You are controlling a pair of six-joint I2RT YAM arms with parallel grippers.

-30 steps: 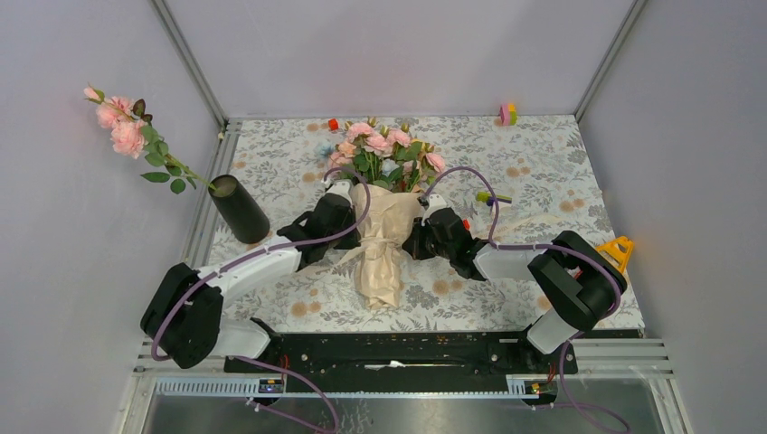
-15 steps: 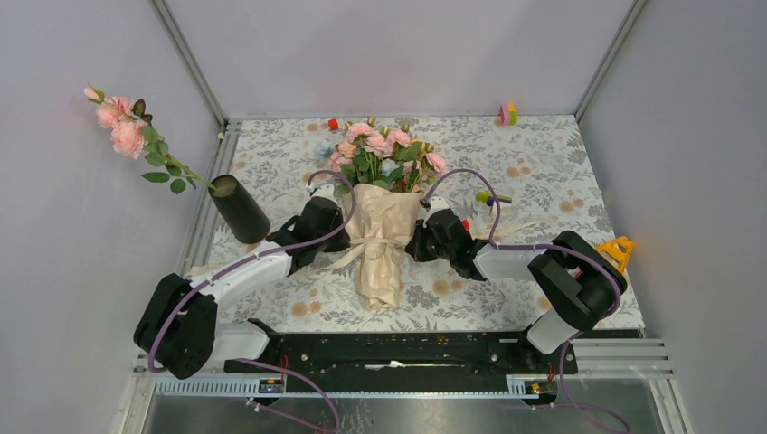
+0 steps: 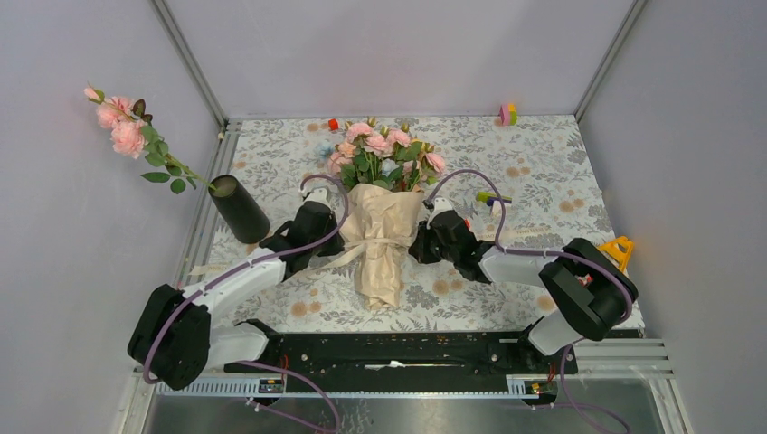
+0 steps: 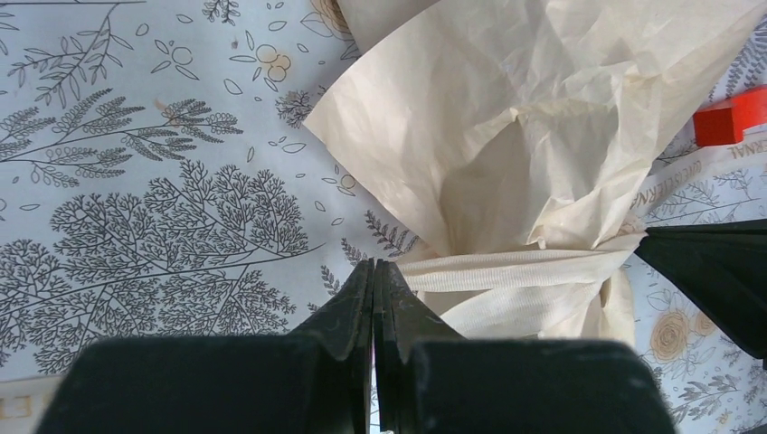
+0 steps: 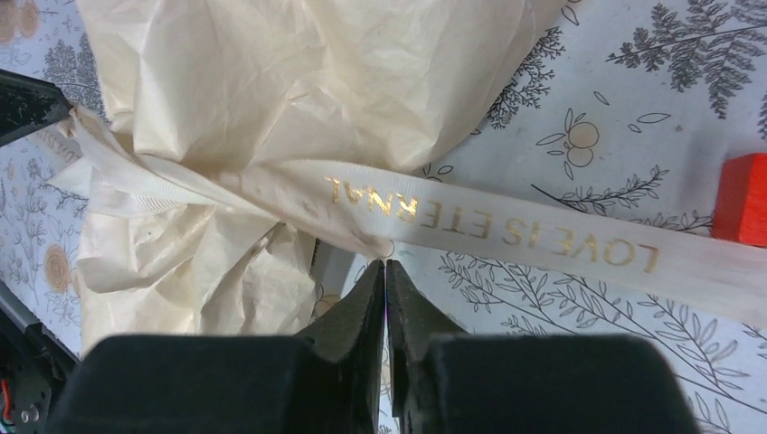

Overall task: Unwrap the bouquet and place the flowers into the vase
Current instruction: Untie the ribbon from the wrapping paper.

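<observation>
- Left fingers (image 4: 348, 312) are squeezed shut at 9 o'clock of the ribbon (image 5: 506, 231) knot.
- At 3 o'clock, the right fingers (image 5: 411, 312) are shut too. Both pinch ribbon.
- The bouquet (image 3: 380, 240) lies tied on the tabletop (image 3: 543, 172), with the vase (image 3: 240, 210) at its 9 o'clock.
- It is best to grab a loose ribbon end and pull slowly sideways.

Black-and-white arms (image 3: 240, 271) carry looped purple cables (image 3: 461, 171).
</observation>
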